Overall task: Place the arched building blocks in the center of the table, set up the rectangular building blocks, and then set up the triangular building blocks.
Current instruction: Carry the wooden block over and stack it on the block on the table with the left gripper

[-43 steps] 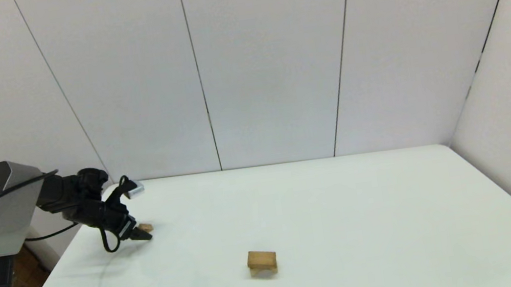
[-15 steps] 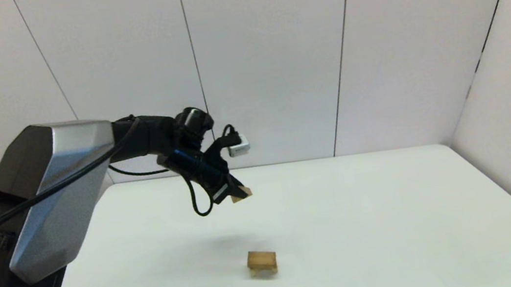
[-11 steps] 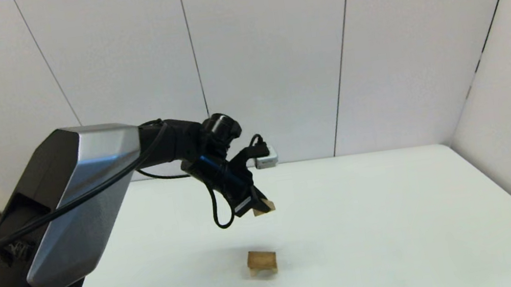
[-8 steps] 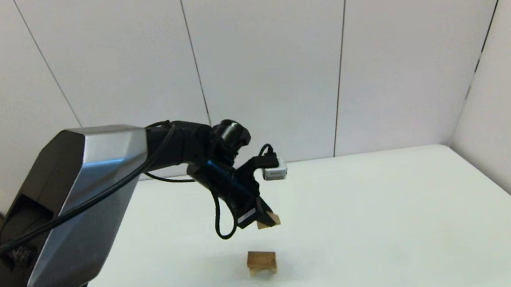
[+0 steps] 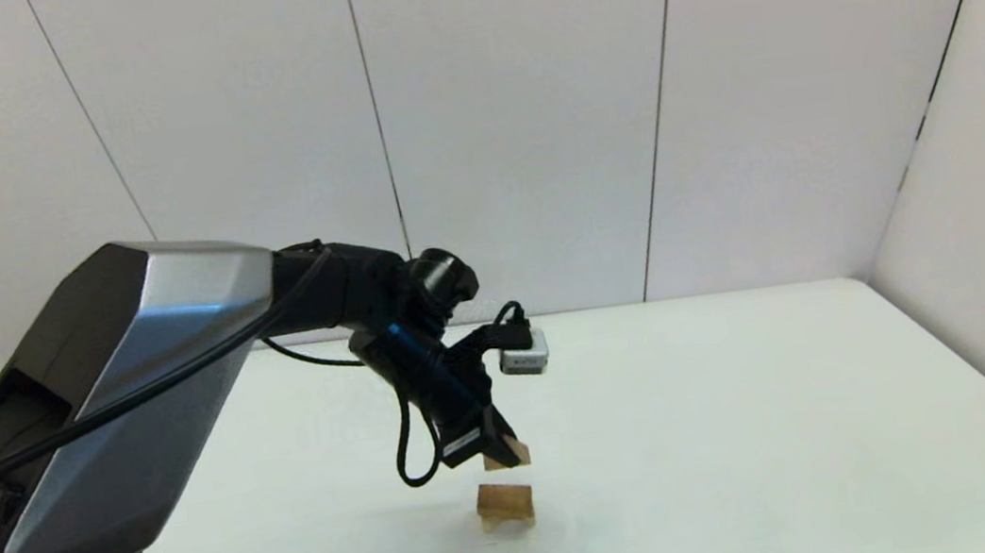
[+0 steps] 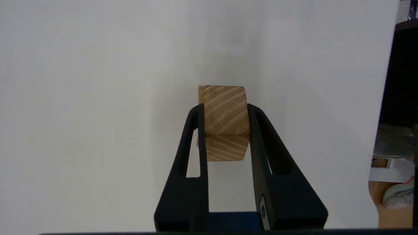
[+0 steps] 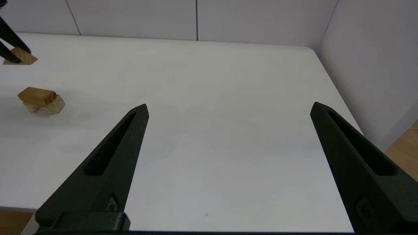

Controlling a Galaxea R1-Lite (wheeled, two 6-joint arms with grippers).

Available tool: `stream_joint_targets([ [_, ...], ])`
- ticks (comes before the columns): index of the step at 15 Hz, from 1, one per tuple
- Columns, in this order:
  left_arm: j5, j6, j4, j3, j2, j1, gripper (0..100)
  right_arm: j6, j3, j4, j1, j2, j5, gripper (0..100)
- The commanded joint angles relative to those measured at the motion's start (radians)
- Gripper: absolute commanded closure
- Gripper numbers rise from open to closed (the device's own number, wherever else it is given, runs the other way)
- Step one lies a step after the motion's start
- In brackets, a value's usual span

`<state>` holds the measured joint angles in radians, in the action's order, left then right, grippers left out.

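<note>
While your left gripper (image 5: 504, 451) hangs over the middle of the table (image 5: 760, 432), its two black tapered fingers are closed on a small wooden block (image 6: 225, 122), one finger pressed to each side. From the left wrist you see pale wood with curved grain lines on two faces that meet at an edge between the fingertips, which fits the wedge, though its peak cannot be made out. From the head it shows only as a small tan piece (image 5: 516, 452) poking out past the fingertips.

Just below the gripper, and apart from the held block, a stack (image 5: 505, 505) stands on the table. Its top is a flat, slightly darker tan slab; under it you can see the lighter legs of the arch. The right wrist view shows the same stack (image 7: 40, 99): a brown slab lying across a paler base with an angular foot, and the held block (image 7: 21, 57) above it with clear air between them.

The table is plain, smooth and white, with a rounded far corner.

Your right gripper (image 7: 228, 112) is held high at the near right edge of the table, its matte black fingers spread wide with nothing between them
</note>
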<state>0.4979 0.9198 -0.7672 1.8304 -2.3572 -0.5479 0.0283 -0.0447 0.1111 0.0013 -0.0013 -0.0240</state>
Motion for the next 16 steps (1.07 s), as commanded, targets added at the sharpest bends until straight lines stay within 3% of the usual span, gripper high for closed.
stream_joint_targets([
  [1,-0.002,0.007,0.026,-0.071,0.023,-0.01,100,0.001,0.0,0.001,0.0,0.001,-0.001,0],
  [7,-0.004,0.004,0.282,-0.249,-0.01,-0.018,100,0.001,0.0,0.001,0.0,0.001,-0.001,0],
  [16,-0.041,0.005,0.278,-0.243,-0.027,0.008,100,0.001,0.0,0.001,0.0,0.001,-0.001,0],
])
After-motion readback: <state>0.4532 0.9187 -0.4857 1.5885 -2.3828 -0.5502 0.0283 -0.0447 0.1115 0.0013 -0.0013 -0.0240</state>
